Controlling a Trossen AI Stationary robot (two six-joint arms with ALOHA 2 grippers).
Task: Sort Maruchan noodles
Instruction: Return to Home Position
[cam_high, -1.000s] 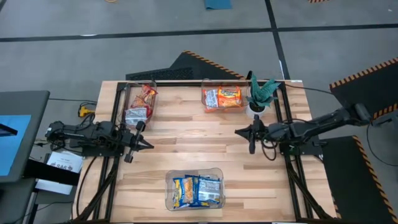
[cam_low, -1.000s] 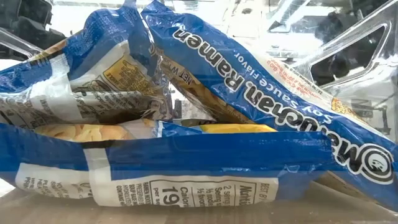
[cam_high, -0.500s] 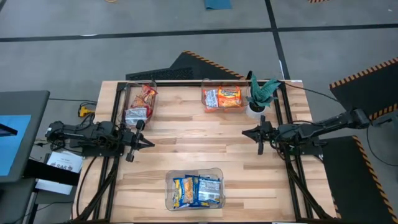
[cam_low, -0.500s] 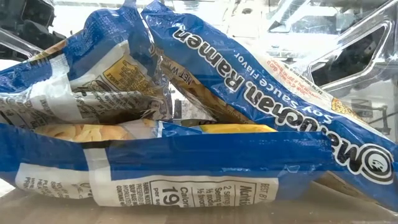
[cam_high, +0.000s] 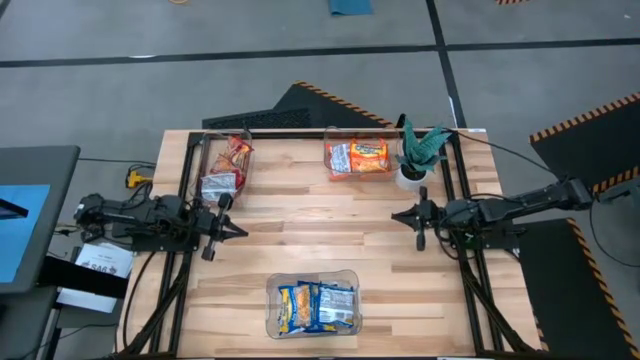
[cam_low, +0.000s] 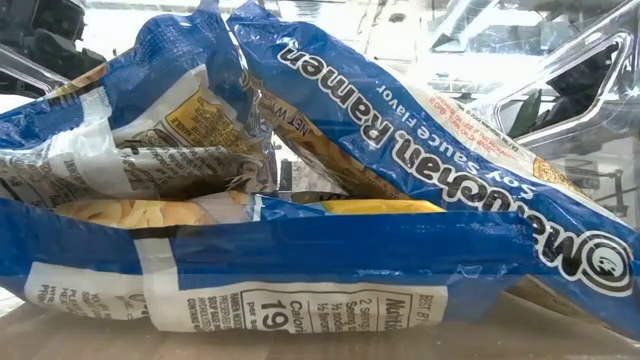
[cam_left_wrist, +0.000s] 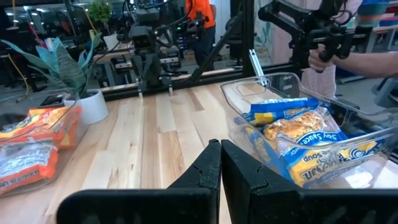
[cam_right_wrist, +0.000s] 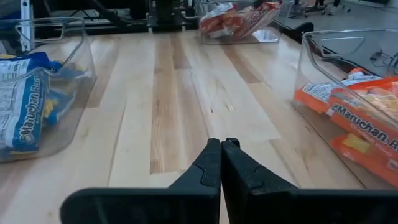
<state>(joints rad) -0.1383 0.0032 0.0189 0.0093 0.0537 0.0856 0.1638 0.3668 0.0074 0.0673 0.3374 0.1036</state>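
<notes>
At the table's (cam_high: 320, 235) left edge: our left gripper (cam_high: 240, 232), pressed closed, empty.
Right gripper (cam_high: 397, 215): the same, opposite.
Noodle packs (cam_high: 318, 307): binned, apart from both.

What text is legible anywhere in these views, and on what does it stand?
"Maruchan Ramen": upper blue pack, low view, upside down.
"Soy Sauce Flavor": same pack.
"Maruchan": orange pack, right wrist view.
"19": lower blue pack; much of the rest of its print is too small.
High view: nothing readable.
</notes>
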